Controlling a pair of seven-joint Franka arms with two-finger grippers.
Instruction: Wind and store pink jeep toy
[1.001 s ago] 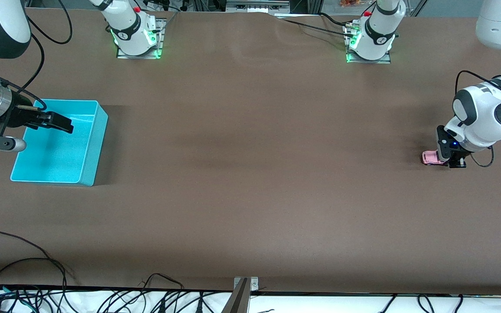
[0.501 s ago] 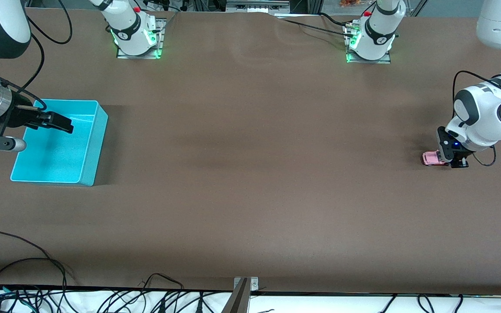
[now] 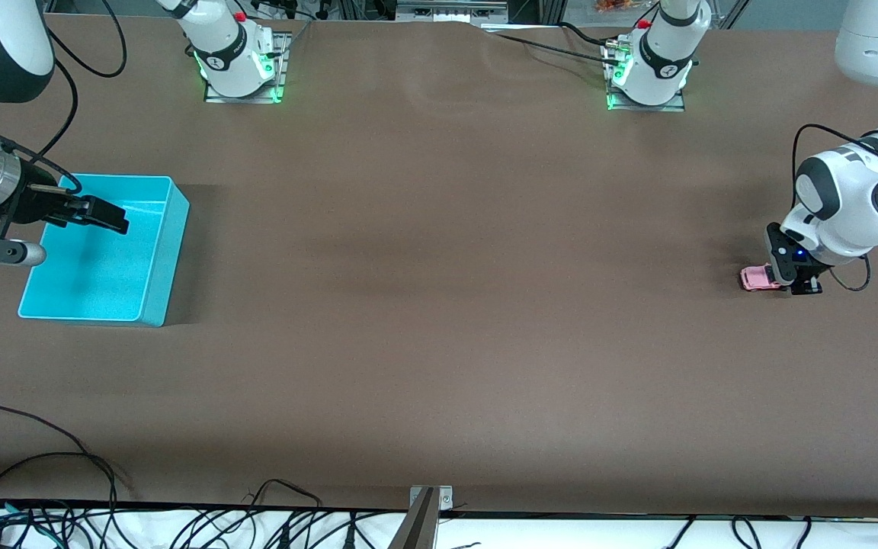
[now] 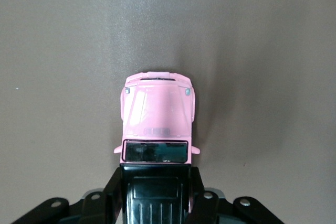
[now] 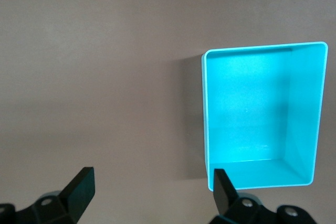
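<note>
So your left hand (image 3: 788, 279) is down at the bench (image 3: 439, 305) near the left arm's end, clamped on the pink jeep toy (image 3: 757, 277). From the left wrist view you can see both fingers (image 4: 113, 192) pressed against the black roof section at the back of the jeep (image 4: 156, 124), one on each side, while the pink hood sticks out ahead of them. The jeep sits upright with its wheels on the brown bench surface, not lifted.

Your right hand (image 3: 104, 216) hangs over the turquoise bin (image 3: 161, 252) down at the right arm's end of the bench, and that arm is just waiting. Its fingers (image 5: 79, 187) are spread wide with nothing between them. In the right wrist view you look past them at the bin (image 5: 206, 114), which has nothing in it.

Jeep and bin are well apart, pretty much at the two ends of the bench, with bare brown surface between them. A tangle of black cables (image 3: 43, 488) lies along the bench edge nearest the front camera.
</note>
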